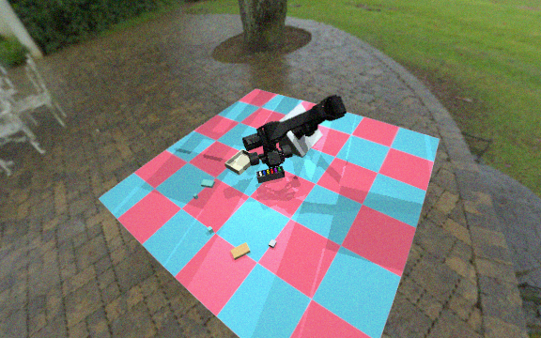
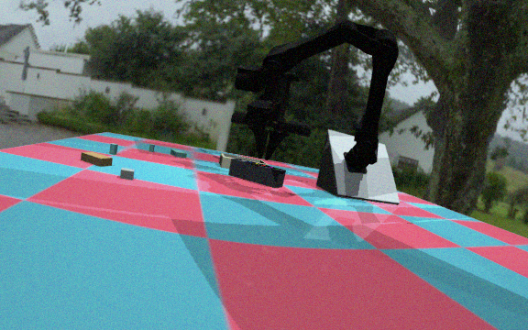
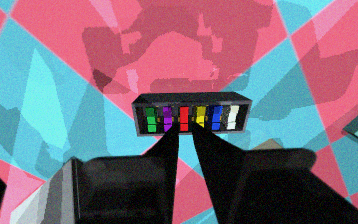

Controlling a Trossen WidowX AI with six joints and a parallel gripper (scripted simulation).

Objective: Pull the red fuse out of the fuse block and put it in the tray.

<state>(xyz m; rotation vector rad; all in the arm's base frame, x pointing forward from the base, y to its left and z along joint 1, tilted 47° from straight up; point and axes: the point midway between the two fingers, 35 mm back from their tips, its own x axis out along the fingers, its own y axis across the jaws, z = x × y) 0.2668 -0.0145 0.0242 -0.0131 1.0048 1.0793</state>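
Fingers of the gripper (image 3: 184, 131) are standing narrowly apart, gripping nothing, straddling the upright red fuse (image 3: 184, 118) directly below in the block (image 3: 192, 98).

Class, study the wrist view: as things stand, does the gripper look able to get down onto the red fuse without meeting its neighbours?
Probably yes. The gripper is lined up over the red fuse with nothing between, holding nothing. The gap is narrow, though, and the purple fuse and yellow fuse sit close beside it.
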